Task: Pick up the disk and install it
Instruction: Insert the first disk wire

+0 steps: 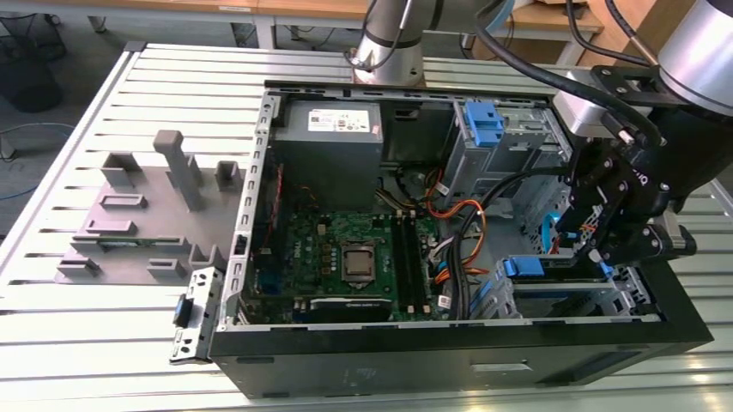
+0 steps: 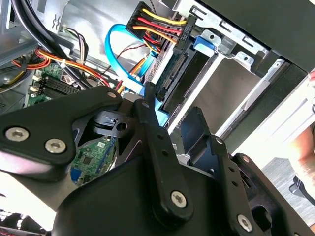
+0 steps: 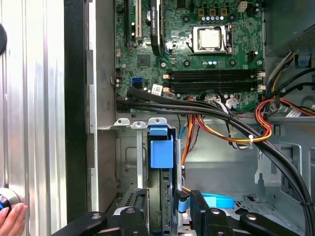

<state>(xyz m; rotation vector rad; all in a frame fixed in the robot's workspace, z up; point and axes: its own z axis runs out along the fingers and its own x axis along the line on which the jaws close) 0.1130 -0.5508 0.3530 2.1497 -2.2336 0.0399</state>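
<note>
The disk (image 3: 161, 196) stands on edge in the drive cage (image 3: 129, 152) at the computer case's (image 1: 458, 360) front corner, its blue carrier tab uppermost; its lower part is hidden behind the gripper (image 3: 169, 214). The gripper's black fingers (image 3: 199, 209) flank the disk on both sides, though whether they touch it cannot be told. In the exterior view, the arm's wrist is above the gripper (image 1: 605, 249). Cables (image 3: 231, 123) crowd one side of the cage; the case wall bounds the other. A person's fingertips (image 3: 11, 216) rest outside the case.
</note>
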